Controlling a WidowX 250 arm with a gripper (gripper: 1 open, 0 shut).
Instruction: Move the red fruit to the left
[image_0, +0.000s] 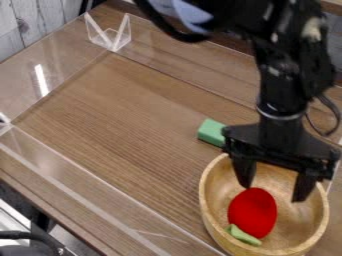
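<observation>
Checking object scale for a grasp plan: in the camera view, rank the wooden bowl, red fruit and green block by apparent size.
1. wooden bowl
2. red fruit
3. green block, though the arm partly hides it, so this place is unsure.

Red fruit: matt, soft, fabric-looking. Bowl: pale wood, matt, fine grain. Table: brown wood-grain, satin sheen. Green block: matt. Gripper: black, matt. Surrounding wall: clear, glossy plastic.

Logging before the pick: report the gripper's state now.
Gripper: open, jaws spread above the red fruit in the wooden bowl, holding nothing.
</observation>
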